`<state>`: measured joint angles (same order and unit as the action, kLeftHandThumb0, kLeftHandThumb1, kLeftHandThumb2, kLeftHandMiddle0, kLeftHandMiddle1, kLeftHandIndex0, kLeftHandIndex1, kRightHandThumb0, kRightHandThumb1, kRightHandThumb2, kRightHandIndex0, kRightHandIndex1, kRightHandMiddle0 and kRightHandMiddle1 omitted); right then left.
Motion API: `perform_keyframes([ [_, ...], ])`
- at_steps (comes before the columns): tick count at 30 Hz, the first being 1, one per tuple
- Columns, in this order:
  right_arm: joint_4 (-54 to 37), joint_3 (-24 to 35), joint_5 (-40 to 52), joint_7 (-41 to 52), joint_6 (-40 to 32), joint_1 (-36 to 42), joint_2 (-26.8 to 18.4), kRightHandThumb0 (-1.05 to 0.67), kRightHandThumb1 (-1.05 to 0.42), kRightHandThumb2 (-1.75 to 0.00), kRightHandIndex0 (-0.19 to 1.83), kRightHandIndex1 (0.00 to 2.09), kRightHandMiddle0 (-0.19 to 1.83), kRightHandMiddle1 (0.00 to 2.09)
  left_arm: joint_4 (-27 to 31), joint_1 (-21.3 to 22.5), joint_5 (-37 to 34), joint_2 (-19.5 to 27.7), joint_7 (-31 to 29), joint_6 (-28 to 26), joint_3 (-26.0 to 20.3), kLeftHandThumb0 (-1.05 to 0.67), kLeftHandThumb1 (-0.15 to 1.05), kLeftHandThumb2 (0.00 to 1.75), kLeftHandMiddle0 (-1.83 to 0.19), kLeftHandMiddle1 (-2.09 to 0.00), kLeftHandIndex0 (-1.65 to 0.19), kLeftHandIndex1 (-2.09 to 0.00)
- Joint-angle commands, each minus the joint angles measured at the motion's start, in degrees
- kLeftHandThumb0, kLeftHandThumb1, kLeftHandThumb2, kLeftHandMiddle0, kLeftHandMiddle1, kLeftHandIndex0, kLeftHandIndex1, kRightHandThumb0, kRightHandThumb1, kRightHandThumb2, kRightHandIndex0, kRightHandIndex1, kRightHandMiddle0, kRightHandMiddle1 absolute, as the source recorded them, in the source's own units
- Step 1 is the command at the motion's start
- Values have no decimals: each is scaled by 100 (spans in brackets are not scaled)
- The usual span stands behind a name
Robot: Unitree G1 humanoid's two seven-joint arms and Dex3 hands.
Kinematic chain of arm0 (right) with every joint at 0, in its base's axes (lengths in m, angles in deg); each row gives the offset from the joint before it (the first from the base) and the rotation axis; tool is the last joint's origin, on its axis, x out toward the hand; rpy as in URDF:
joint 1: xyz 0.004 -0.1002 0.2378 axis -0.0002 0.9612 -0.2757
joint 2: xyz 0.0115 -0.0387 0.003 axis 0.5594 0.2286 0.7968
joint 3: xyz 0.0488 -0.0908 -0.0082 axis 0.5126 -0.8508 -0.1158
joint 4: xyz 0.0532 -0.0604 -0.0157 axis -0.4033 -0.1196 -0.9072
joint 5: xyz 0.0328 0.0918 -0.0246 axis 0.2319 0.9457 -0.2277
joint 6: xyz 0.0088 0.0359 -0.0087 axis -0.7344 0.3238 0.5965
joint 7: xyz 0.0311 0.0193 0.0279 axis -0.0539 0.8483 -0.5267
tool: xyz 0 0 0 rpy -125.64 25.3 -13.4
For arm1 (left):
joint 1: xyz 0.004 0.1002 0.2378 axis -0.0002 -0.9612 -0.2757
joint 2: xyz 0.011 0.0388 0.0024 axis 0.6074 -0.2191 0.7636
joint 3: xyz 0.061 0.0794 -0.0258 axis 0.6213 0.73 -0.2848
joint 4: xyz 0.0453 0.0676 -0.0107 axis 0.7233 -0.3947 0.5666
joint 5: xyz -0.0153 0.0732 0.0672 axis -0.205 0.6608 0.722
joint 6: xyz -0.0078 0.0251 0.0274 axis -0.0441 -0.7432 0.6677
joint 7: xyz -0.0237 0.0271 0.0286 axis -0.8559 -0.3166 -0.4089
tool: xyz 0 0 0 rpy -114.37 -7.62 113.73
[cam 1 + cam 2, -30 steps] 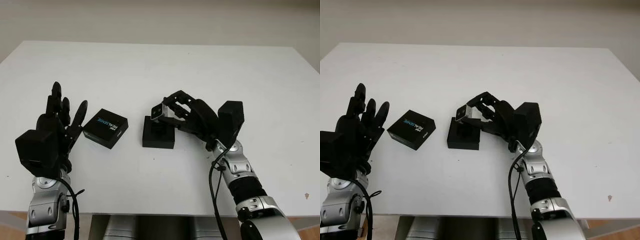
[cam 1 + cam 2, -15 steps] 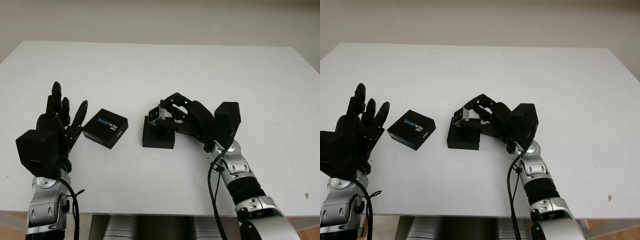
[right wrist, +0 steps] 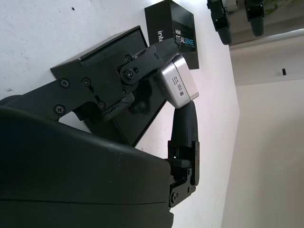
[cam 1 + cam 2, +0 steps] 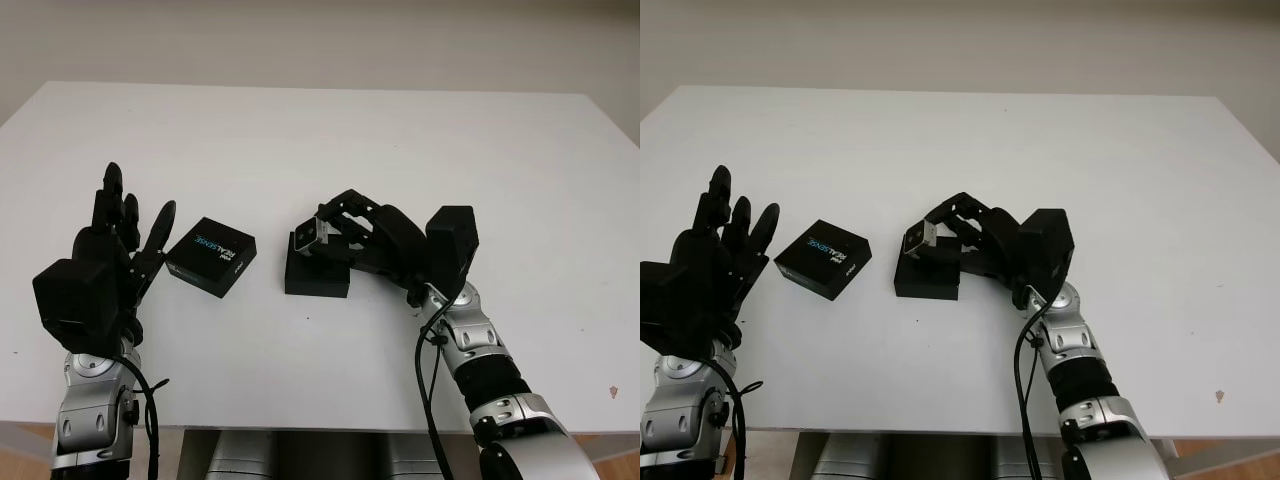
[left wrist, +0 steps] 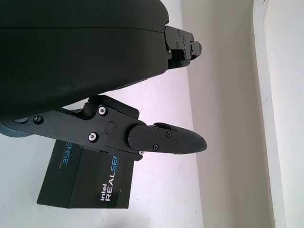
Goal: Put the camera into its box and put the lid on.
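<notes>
We are gripping the silver camera (image 4: 308, 236) in our right hand (image 4: 375, 238), holding it just above the open black box (image 4: 317, 272) near the middle of the desk (image 4: 320, 140). Beside the box, toward the desk's left edge, the lid (image 4: 211, 256) is lying flat, reading "intel REALSENSE". Our left hand (image 4: 108, 262) is hovering open just beside the lid, holding nothing.

The camera (image 3: 179, 84) has a brushed silvery metal shell. Beneath it, the box (image 4: 317, 276) looks matt black, like the printed lid (image 4: 211, 257); the table (image 4: 320, 140) is smooth white.
</notes>
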<state>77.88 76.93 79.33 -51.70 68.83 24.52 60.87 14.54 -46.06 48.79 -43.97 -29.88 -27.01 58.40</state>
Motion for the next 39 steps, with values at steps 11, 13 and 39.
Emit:
perform_keyframes([
  [11, 55, -69, -119, -30, -5, 94, 34, -39, -95, -6, 19, 6, 31, 178, 164, -33, -22, 12, 3, -26, -26, -50, 105, 24, -6, -5, 0, -5],
  [13, 13, -76, -124, -37, -42, 115, 29, -38, -95, -6, 19, 6, 31, 178, 175, -48, -28, 8, 1, -20, -29, -50, 105, 24, -5, -5, 0, -5],
  [39, -84, -466, -904, -409, 280, 236, -103, -38, -92, -5, 23, 7, 34, 178, 187, -103, -187, -2, -11, 23, -57, -50, 105, 21, -3, -5, 1, -5],
])
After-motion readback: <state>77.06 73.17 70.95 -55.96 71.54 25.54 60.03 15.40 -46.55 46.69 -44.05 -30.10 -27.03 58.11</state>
